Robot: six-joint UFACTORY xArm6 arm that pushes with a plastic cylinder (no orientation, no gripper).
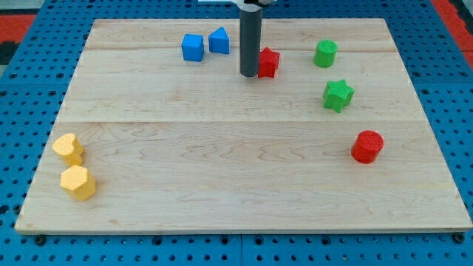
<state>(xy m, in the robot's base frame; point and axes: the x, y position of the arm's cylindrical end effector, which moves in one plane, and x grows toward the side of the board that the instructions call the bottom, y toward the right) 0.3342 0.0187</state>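
Note:
My tip (248,74) rests on the wooden board (222,185) near the view's top, just left of the red star (267,63), touching or nearly touching its left side. A blue triangular block (219,41) and a blue cube (193,47) lie to the tip's upper left. To the right sit a green cylinder (325,53) and a green star (338,95).
A red cylinder (367,146) stands at the view's right. Two yellow blocks, a heart (68,148) and a hexagon (77,182), lie at the lower left. Blue pegboard surrounds the board.

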